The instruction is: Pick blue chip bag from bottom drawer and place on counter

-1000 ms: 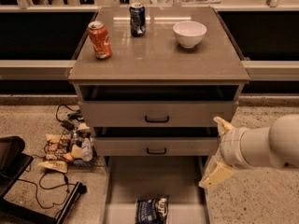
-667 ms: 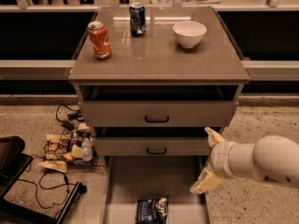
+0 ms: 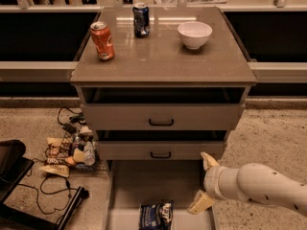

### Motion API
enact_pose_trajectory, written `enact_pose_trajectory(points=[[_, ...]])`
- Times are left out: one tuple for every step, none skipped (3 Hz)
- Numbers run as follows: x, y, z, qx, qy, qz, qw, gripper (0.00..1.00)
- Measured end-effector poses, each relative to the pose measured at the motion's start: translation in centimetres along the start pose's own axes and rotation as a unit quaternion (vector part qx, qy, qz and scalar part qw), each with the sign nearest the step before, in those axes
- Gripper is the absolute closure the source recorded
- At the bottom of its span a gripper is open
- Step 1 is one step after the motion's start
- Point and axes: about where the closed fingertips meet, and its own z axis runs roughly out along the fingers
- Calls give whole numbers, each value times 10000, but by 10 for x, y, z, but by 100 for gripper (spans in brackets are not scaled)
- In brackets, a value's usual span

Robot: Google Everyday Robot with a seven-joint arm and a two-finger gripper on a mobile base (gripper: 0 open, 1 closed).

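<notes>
The blue chip bag [image 3: 156, 215] lies flat at the near end of the bottom drawer [image 3: 153, 181]; my gripper [image 3: 199, 182] hangs just right of it, fingers spread, holding nothing; I might strike the drawer wall or pinch only slippery foil; beyond stands the counter [image 3: 163, 61].

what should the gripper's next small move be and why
Probably ease the open two-finger gripper down toward the crinkly dark-blue chip bag: it lies untouched in the long grey-beige bottom drawer, beside the gripper but apart from it.
</notes>
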Motion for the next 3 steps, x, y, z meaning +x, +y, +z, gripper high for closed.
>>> enact_pose_trajectory(points=[[-3,0,3,-24,1,-5,10000,0],[-2,1,6,-41,12,-2,10000,0],[9,27,50,-323,193,51,9993,0]])
